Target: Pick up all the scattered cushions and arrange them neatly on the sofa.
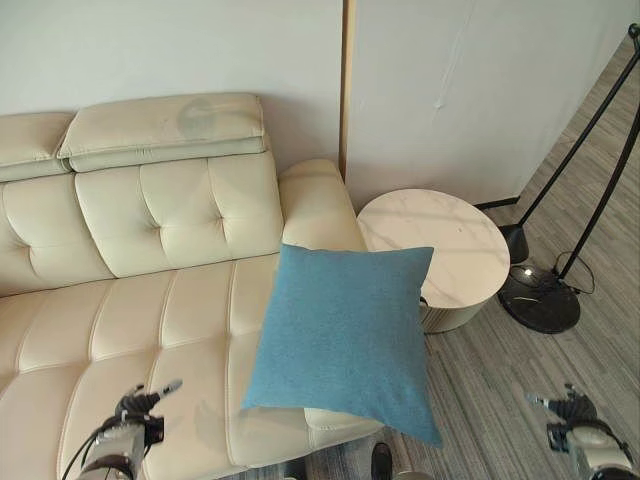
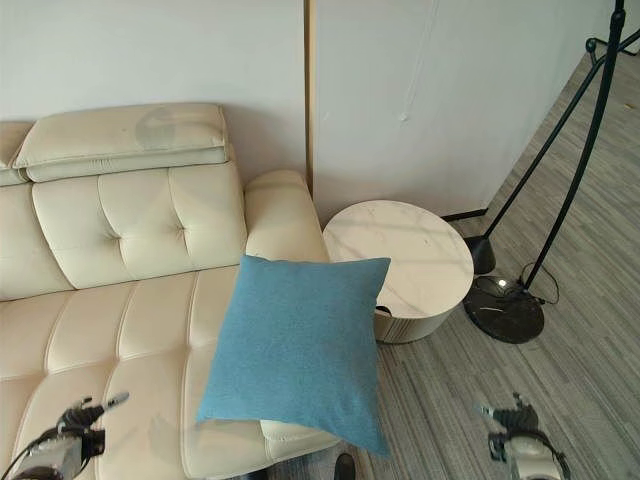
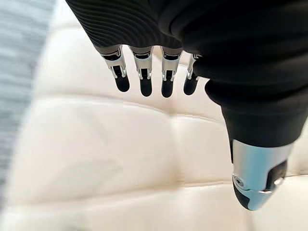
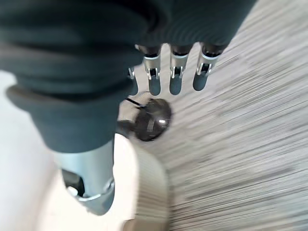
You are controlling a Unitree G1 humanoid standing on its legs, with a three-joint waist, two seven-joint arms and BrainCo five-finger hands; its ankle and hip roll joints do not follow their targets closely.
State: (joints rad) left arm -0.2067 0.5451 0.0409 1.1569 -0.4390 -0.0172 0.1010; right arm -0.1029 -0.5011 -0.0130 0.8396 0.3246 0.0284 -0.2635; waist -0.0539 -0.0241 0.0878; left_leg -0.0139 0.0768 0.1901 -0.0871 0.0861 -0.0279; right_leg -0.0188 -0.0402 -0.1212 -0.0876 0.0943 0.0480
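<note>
Down at the near edge, the left hand (image 1: 135,408) hovered over the cream sofa (image 1: 130,330) seat, fingers (image 3: 144,79) straight and relaxed, thumb apart, nothing in its grasp; the left wrist view showed tufted cream leather just past the fingertips. Over on the other side, the right hand (image 1: 572,412) hung above the grey wood-look floor (image 1: 600,260), its fingers (image 4: 175,79) likewise loose and spread, holding nothing. The right wrist view caught the ribbed side of the round side table (image 4: 149,187) and a dark lamp base (image 4: 153,119) beyond the fingertips.

Between the two hands sat the one cushion in sight: the blue cushion (image 1: 345,335), square and lying across the armrest at the sofa's right end. It rested on top of the armrest, its lower right corner hanging past the sofa's front edge over the floor, and its upper edge lay across the armrest (image 1: 315,205). Neither hand touched it.

Just beside the armrest stood the round side table (image 1: 435,250) with its pale marbled top, and next to that the floor lamp's black round base (image 1: 540,298), with thin black stems rising toward the upper right. Farthest back, the sofa's backrest and headrest cushion (image 1: 165,130) met the plain white wall (image 1: 450,90).
</note>
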